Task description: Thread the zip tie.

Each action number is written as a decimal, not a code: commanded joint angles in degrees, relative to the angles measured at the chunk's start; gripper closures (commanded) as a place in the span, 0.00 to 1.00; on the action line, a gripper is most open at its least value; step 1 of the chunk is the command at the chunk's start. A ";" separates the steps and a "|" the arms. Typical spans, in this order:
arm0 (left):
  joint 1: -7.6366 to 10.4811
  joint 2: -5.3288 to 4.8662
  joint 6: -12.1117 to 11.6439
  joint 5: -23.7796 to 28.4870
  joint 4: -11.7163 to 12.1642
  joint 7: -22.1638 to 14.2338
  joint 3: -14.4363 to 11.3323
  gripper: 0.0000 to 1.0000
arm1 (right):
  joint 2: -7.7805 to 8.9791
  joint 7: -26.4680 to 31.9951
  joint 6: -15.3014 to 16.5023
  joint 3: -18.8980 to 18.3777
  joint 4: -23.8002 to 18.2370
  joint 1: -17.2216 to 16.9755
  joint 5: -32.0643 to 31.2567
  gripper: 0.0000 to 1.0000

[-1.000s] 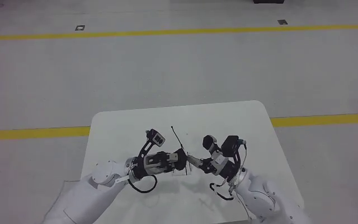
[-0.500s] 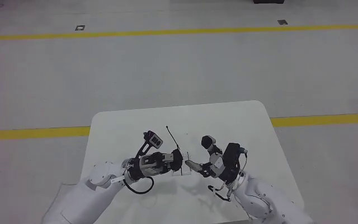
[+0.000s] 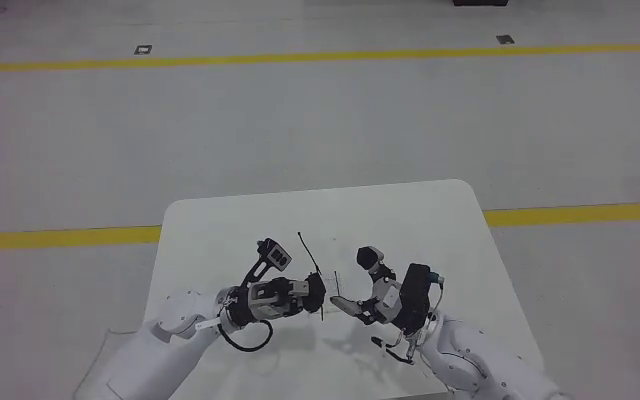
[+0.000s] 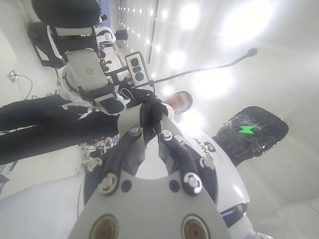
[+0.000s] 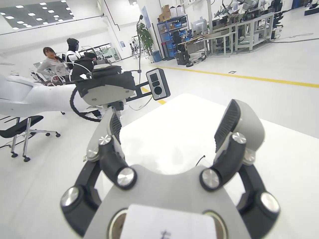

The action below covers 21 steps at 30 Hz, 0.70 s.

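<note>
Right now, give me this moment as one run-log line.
left gripper: shut on zip tie | right gripper: open, empty, close by | zip tie: straight, no loop visible | both above table

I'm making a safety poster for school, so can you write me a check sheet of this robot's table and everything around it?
surface: white table with rounded corners.
job's things: black zip tie, sticking up out of the left tool, straight, no loop.
clutter: a faint rectangular item and a thin black strip under the grippers.
grippers: left tool shut on the zip tie; right tool open and holding nothing, close beside the left one.
cables: black cable looped at the left wrist.
surroundings: grey floor with yellow lines; shelves far off.
</note>
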State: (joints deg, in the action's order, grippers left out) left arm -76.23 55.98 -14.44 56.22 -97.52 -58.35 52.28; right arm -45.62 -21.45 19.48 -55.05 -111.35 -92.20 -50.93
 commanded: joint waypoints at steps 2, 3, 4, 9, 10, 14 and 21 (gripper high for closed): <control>0.00 0.00 0.00 0.00 0.00 0.00 0.00 1.00 | -0.02 0.14 -0.15 -0.02 0.11 0.00 0.05 0.00; -0.07 0.06 0.14 -0.34 -0.29 0.86 -0.12 1.00 | -0.16 0.82 -0.45 -0.12 0.40 0.19 -0.15 0.00; -0.19 0.13 0.30 -0.48 -0.67 1.15 -0.33 1.00 | -0.27 0.80 -0.33 -0.19 0.53 0.32 -0.35 0.00; -0.54 0.24 0.22 -1.61 -1.07 1.37 -0.20 1.00 | -0.72 -1.11 0.00 0.46 1.26 0.89 -2.18 0.00; -0.66 0.24 0.21 -2.11 -1.14 1.29 -0.16 1.00 | -0.77 -1.52 0.00 0.89 1.51 1.19 -2.65 0.00; -0.98 0.25 -0.09 -4.12 -1.15 1.54 -0.04 1.00 | -0.88 -3.21 0.00 2.63 2.10 2.68 -3.14 0.00; -1.68 0.24 -0.93 -5.03 -1.22 1.62 0.78 1.00 | -0.37 -4.51 0.00 5.50 3.97 5.79 -1.93 0.00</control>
State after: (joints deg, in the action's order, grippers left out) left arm -77.79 56.25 -15.31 51.27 -98.77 -56.64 52.86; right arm -46.11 -25.76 19.48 -49.87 -107.76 -86.80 -53.18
